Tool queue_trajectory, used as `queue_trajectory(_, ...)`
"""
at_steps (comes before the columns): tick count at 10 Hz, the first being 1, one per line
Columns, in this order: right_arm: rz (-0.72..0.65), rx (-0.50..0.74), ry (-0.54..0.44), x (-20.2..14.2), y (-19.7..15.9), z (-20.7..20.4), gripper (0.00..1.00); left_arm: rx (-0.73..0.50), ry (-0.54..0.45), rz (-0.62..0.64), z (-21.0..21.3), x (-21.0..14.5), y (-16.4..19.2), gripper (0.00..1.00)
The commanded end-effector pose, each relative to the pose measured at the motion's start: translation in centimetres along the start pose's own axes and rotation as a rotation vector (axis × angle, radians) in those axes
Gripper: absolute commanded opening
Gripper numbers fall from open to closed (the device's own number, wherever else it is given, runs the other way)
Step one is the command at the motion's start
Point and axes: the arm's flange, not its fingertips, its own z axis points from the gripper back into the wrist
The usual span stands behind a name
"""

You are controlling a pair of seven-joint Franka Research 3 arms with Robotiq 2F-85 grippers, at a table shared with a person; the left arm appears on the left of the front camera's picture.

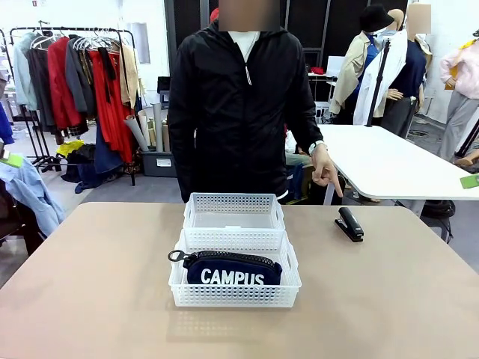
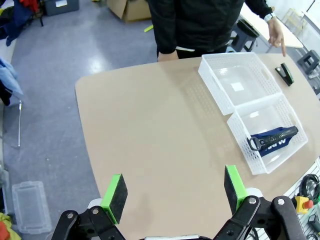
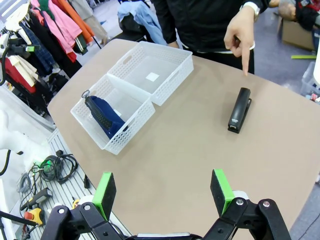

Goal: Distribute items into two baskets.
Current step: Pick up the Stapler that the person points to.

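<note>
- Your left fingers (image 2: 116, 196) stood wide with nothing between them, high over bare counter (image 2: 150, 130). The baskets lay well ahead, toward the right of that wrist view.
- The pouch (image 1: 232, 271), soft navy fabric with a zip and white lettering, lay lengthwise inside the near basket (image 1: 234, 298). This touched the far basket (image 1: 233, 202), which held nothing. Both were white rectangular plastic with mesh walls and clear floors.
- The stapler (image 1: 349, 224), small, black, hard and narrow, lay flat on the counter. It was right of the far basket and apart from it, just below a person's pointing hand (image 1: 325, 168).
- Your right fingers (image 3: 220, 190) were also wide and empty. The stapler lay ahead of them and somewhat right, its long axis running nearly straight away from them. I judged the right arm the nearer one for it, and the far basket its likely place.
</note>
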Motion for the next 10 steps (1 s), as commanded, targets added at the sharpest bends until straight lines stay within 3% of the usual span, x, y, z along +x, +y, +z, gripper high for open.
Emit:
queue_trajectory(1, 0.023, 0.013, -0.037, 0.4, -0.2, -0.1, 1.0, -0.009, -0.002, 0.006, -0.1, 0.0, -0.2, 1.0)
queue_trajectory(7, 0.023, 0.013, -0.037, 0.4, -0.2, -0.1, 1.0, -0.009, -0.002, 0.006, -0.1, 0.0, -0.2, 1.0)
queue_trajectory(8, 0.0, 0.0, 0.0, 0.0, 0.0, 0.0, 1.0, -0.009, -0.002, 0.006, -0.1, 0.0, -0.2, 1.0)
queue_trajectory(10, 0.007, -0.013, 0.042, 2.6, -0.1, -2.5, 1.0, -0.009, -0.002, 0.006, -0.1, 0.0, -0.2, 1.0)
